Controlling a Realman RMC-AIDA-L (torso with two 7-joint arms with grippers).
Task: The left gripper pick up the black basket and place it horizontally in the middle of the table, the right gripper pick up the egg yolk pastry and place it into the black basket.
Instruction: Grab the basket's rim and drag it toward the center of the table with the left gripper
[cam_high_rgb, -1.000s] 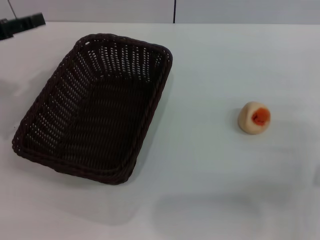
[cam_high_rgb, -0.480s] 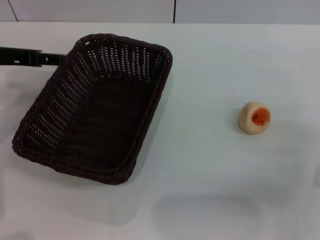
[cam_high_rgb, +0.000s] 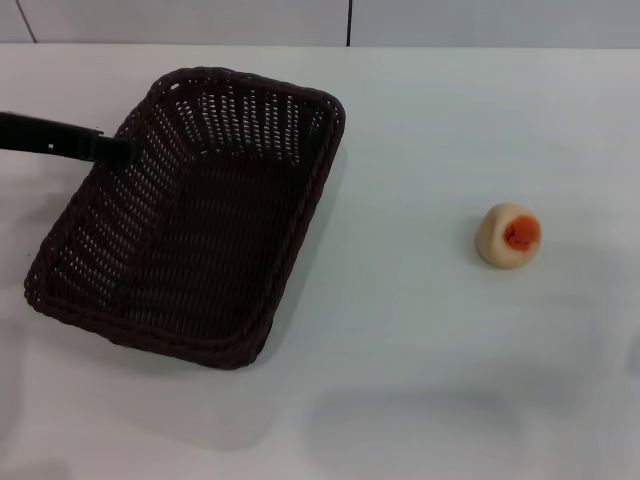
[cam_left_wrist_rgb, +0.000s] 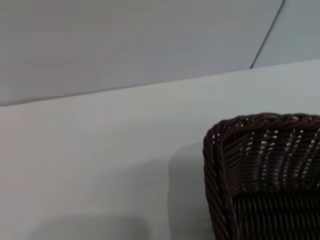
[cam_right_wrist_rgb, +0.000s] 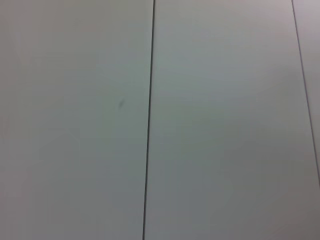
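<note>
Black left gripper (cam_high_rgb: 112, 148) meets black basket (cam_high_rgb: 190, 215) rim near table (cam_high_rgb: 420, 380) left edge, readying pickup; jaw state unclear; pastry (cam_high_rgb: 508, 235) waits right

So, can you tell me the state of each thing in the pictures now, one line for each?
Basket: upright on the table, empty, set at a slant, not lifted.
Pastry: on the table right of the basket, apart from it, orange centre showing.
Left gripper: at the basket's left rim; grip not visible.
Right gripper: not in view.
</note>
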